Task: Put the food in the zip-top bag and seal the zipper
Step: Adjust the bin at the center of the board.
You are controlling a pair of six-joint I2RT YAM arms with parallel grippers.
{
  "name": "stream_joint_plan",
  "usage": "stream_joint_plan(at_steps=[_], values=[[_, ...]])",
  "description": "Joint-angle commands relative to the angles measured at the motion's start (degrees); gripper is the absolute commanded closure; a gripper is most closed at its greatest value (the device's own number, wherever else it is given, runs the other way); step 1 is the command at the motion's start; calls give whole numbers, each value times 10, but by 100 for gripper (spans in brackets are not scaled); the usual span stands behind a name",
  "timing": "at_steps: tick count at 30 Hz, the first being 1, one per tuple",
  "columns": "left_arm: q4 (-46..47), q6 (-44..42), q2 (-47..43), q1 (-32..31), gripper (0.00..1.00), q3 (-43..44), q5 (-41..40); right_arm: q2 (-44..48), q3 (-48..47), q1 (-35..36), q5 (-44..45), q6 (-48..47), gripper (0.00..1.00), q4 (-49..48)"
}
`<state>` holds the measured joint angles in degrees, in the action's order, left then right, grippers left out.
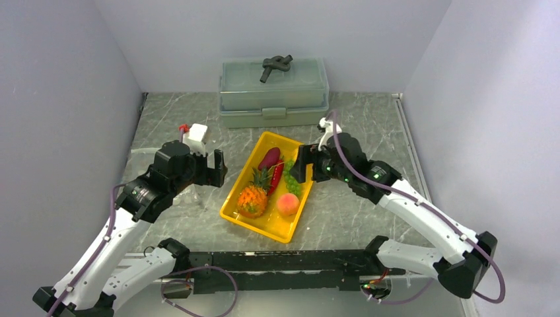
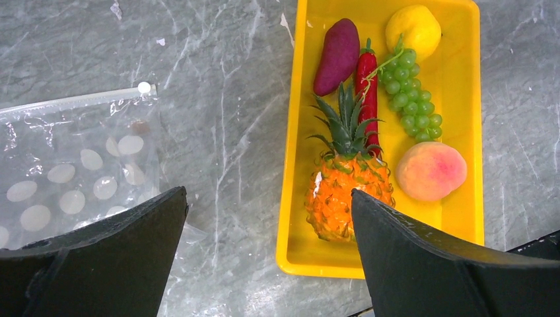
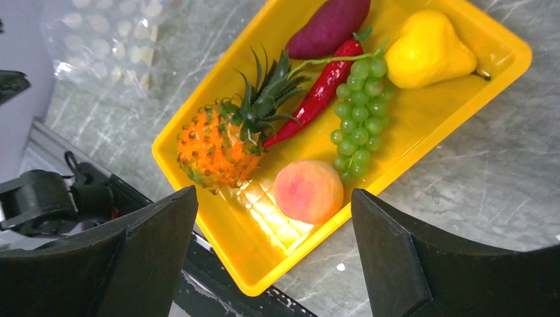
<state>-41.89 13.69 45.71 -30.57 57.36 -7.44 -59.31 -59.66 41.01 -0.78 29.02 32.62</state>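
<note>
- All the food sits in the yellow tray [image 2: 462,86]: pineapple [image 2: 343,195], eggplant [image 2: 337,56], chili [image 2: 367,86], grapes [image 2: 413,92], lemon [image 2: 413,30] and peach [image 2: 430,170].
- The zip-top bag [image 2: 72,172] lies flat on the bench [image 2: 224,99], left of the tray and apart from it. I cannot tell whether its zipper [image 2: 79,100] is open.
- The left jaws stand wide and empty above the gap between bag and tray.
- The right jaws, wide and empty too, hang over the tray.
- I judge this the first pick: one pair must close on a piece while the bag's mouth is held open.

Free lane between bag [image 2: 72,165] and tray [image 2: 459,86] — food [image 2: 367,92] crowded.
</note>
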Motion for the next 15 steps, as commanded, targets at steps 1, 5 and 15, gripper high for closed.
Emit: stream_joint_plan(at_steps=[1, 5, 15], values=[[2, 15, -1, 0, 0, 12, -14, -26, -27, 54, 97, 34, 10, 19], [1, 15, 1, 0, 0, 11, -14, -55, -25, 106, 156, 65, 11, 46], [1, 17, 0, 0, 0, 12, -10, -107, 18, 201, 234, 179, 13, 88]])
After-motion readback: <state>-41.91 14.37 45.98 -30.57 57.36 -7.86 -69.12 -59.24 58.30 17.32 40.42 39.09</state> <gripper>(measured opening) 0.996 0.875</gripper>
